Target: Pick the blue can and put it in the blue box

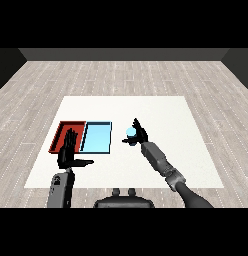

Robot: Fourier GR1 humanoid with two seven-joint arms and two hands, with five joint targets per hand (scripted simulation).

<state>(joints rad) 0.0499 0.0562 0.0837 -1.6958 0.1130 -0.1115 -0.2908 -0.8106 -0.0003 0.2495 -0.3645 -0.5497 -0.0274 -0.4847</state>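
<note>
The blue can (130,132) stands on the white table (161,115), just right of the light blue tray (97,137). My right hand (138,134) is at the can, its fingers and thumb not yet closed round it from the right side. My left hand (69,149) is raised over the near part of the red tray (63,131), fingers straight and thumb out to the right, holding nothing. The light blue tray lies directly right of the red one, and nothing is in it.
Both trays sit side by side at the table's left. The right half of the table holds only the blue can and my right arm (161,162). A wooden floor surrounds the table.
</note>
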